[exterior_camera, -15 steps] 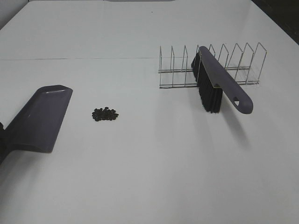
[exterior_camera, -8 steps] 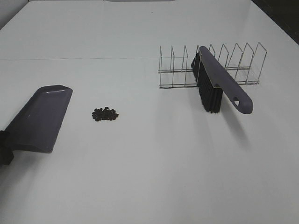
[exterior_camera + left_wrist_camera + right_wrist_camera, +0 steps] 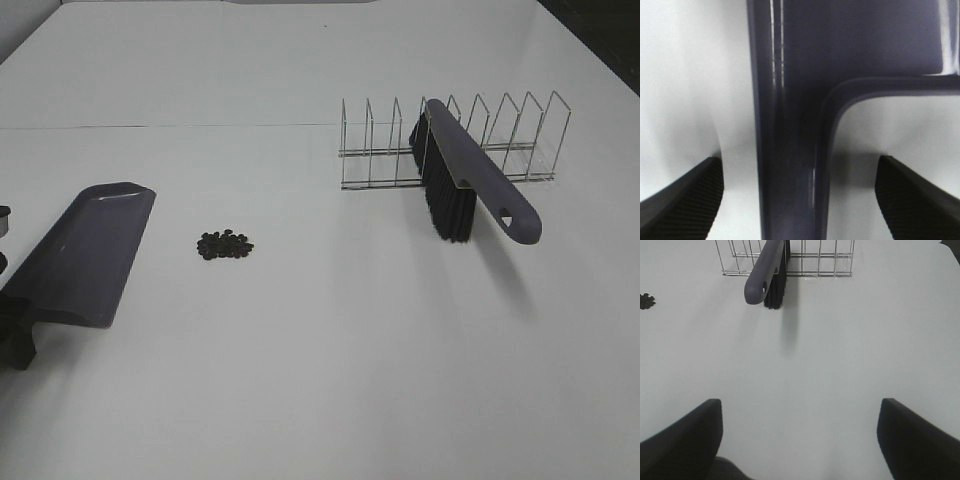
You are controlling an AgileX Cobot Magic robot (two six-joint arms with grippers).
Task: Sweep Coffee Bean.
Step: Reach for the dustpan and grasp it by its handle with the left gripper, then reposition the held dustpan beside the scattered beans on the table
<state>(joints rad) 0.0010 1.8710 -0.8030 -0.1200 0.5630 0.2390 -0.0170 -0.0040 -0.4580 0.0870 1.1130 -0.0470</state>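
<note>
The coffee bean pile is a small dark cluster on the white table, also seen from the right wrist. Left of it lies the purple-grey dustpan, mouth pointing away. Its handle runs between my left gripper's fingers, which stand wide on either side without touching it. In the high view that gripper barely shows at the left edge. The brush leans in the wire rack, handle toward the front. My right gripper is open over bare table, well short of the brush.
The wire rack has several upright dividers and stands at the back right. A thin seam runs across the tabletop behind the dustpan. A dark strip borders the table's far right corner.
My left arm has come down at the left edge of the high view, showing more of itself over the dustpan's rear end. The dustpan, beans and brush have stayed put.
</note>
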